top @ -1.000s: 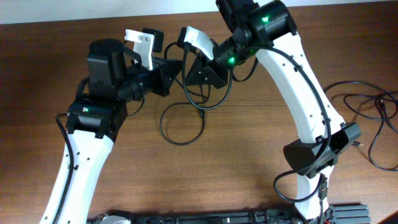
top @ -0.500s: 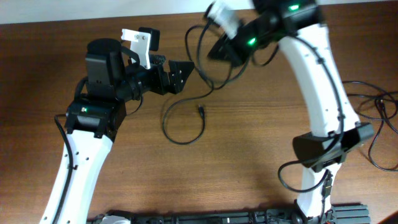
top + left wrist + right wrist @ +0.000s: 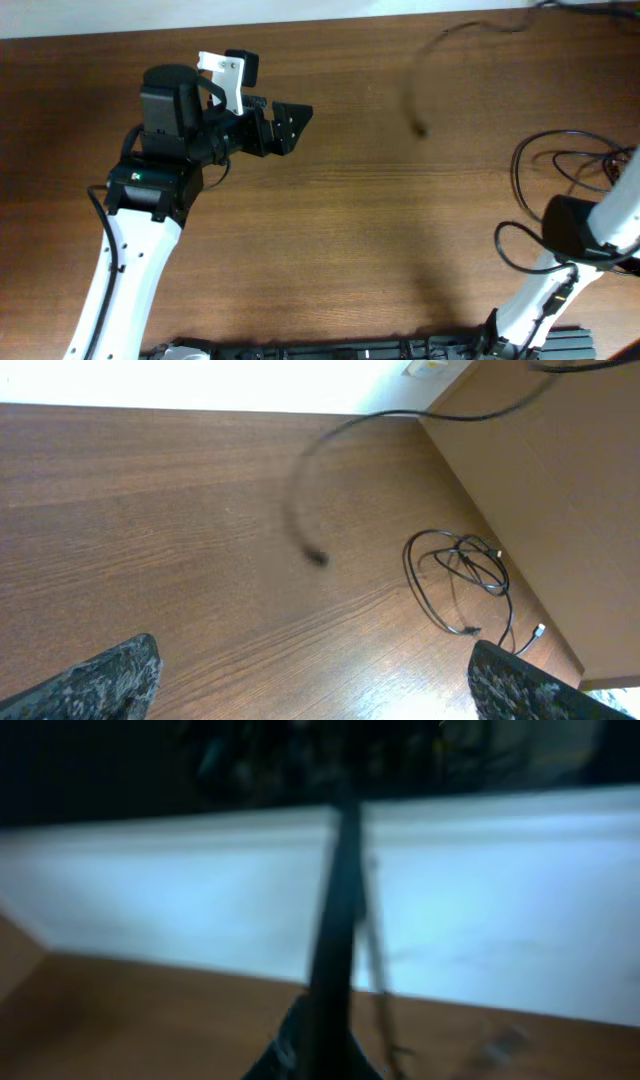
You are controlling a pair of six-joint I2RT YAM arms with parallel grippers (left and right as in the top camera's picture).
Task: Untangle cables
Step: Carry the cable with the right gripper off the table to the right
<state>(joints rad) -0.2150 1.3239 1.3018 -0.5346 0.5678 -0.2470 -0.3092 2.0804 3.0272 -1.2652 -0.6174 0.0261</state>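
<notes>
Now my left gripper (image 3: pixel 290 118) hovers spread above the table (image 3: pixel 350 230), one cable (image 3: pixel 415 100) shows blurred in the air far right, other cables (image 3: pixel 575 165) lie heaped right, and how my right gripper (image 3: pixel 318 1045) stands I cannot tell.

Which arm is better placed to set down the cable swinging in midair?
Right, likely: the swinging cable runs off the top edge on the side of the right arm, and a blurred cord crosses its wrist view. The left gripper is open, empty.

A brown wooden table (image 3: pixel 330 230) fills most of the frame, with a white wall (image 3: pixel 150 15) along the top edge. At right stands a tan panel (image 3: pixel 570 490), possibly a cabinet side.
</notes>
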